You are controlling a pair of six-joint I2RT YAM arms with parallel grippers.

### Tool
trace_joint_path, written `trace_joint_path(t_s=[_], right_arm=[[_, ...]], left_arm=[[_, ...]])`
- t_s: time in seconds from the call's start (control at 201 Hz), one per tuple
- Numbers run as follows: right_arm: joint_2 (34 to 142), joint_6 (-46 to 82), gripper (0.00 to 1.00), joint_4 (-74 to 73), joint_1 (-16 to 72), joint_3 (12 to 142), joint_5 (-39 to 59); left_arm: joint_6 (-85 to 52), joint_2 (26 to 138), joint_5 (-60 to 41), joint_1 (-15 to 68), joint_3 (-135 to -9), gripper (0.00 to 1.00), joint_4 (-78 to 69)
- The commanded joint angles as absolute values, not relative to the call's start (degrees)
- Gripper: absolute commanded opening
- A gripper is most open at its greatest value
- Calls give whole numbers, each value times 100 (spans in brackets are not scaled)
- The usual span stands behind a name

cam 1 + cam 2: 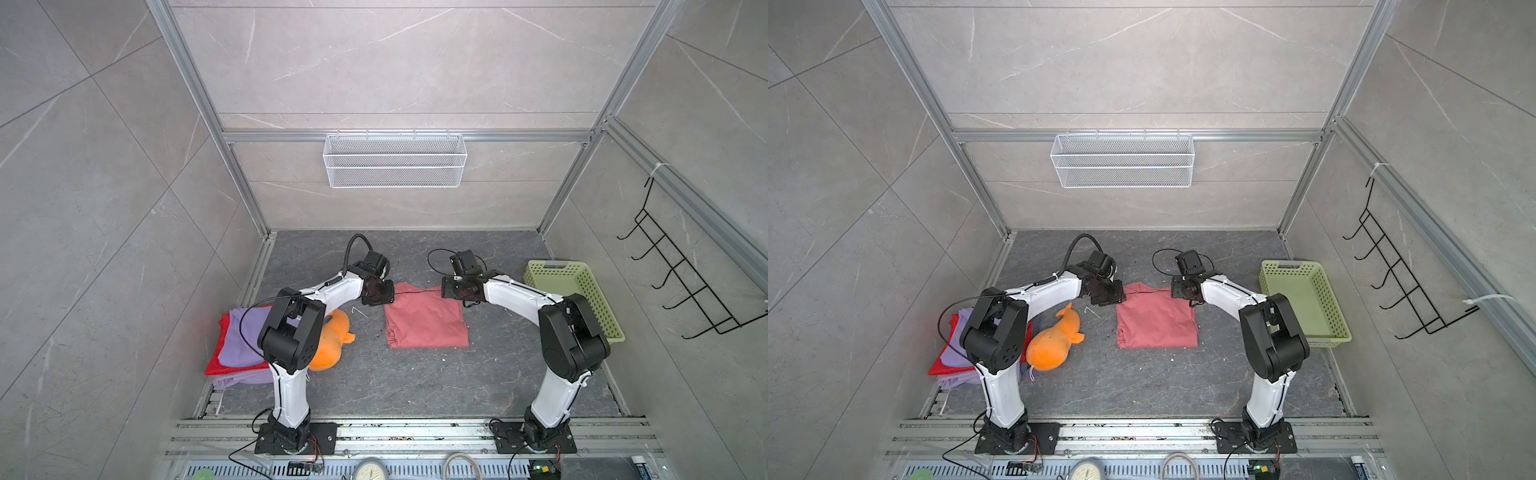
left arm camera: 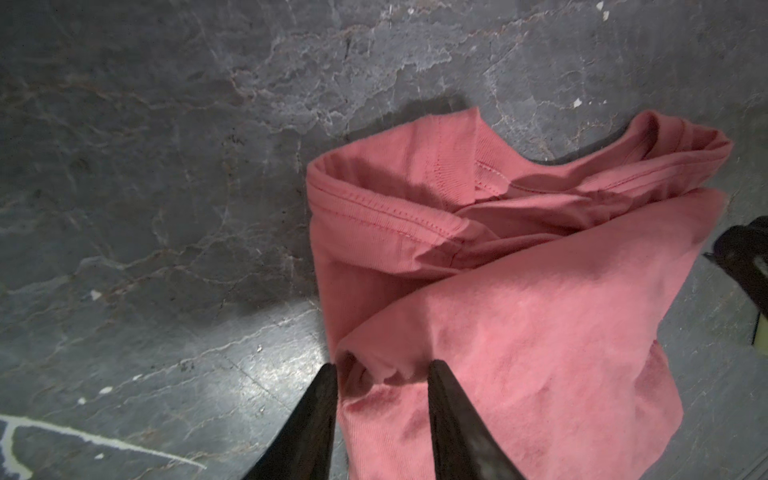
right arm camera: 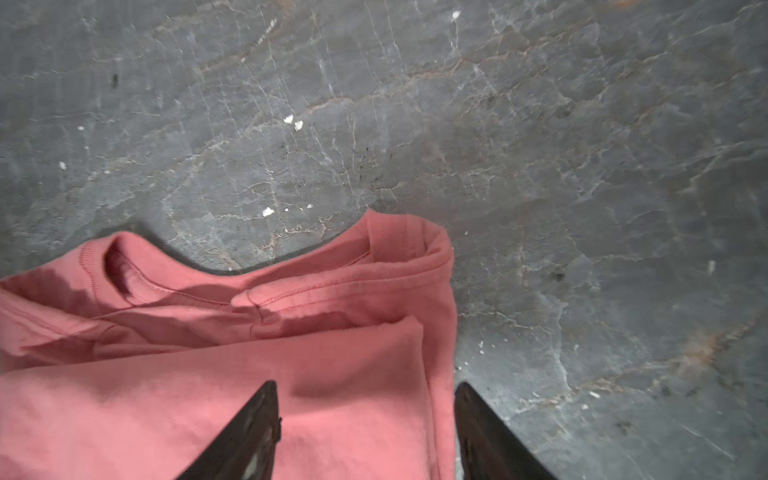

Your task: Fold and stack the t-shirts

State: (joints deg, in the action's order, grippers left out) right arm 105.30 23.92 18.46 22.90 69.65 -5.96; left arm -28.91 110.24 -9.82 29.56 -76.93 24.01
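Salmon-pink t-shirt (image 1: 424,322) folded on desk (image 1: 415,382), middle of frame. Left hand (image 2: 382,372) around its corner, cannot tell if squeezing. Right hand (image 3: 365,388) apart over shirt edge.

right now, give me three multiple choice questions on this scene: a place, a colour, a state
1. Where on the table is the green basket? A) left side B) middle C) right side
2. What colour is the t-shirt in the middle? A) salmon-pink B) lavender C) red
3. The right gripper's jaws are: A) shut empty B) apart over the shirt's edge C) clamped on the basket
Answers: C, it sits at the right edge in both top views; A, wrist views show pink cloth; B, the right wrist view shows them apart.
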Motion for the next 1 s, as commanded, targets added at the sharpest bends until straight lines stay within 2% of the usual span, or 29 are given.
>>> trace_joint_path(t_s=[0.0, 0.204, 0.269, 0.378, 0.473, 0.712, 0.991], right_arm=[[10779, 2360, 67, 1691, 2276, 7065, -686], [11158, 2349, 61, 1325, 2250, 7223, -595], [11221, 2379, 50, 1271, 2250, 7245, -516], [11268, 2411, 19, 1306, 2250, 7281, -414], [11118, 2465, 2, 1433, 2250, 7227, -474], [10326, 2408, 0, 1604, 2262, 6714, -606], [8886, 2461, 0, 2168, 2284, 6233, -673]], left_arm=[[-2793, 11127, -1221, 2918, -7860, 38, 2242], [-2865, 11276, -1296, 2918, -7848, 32, 2129], [-2892, 11311, -1266, 2909, -7840, 27, 2090], [-2952, 11364, -1262, 2883, -7798, 12, 1959], [-3022, 11344, -1317, 2874, -7770, 0, 1916], [-3283, 10666, -1505, 2883, -7252, 0, 1618], [-3496, 9533, -1865, 2901, -6991, 0, 1674]])
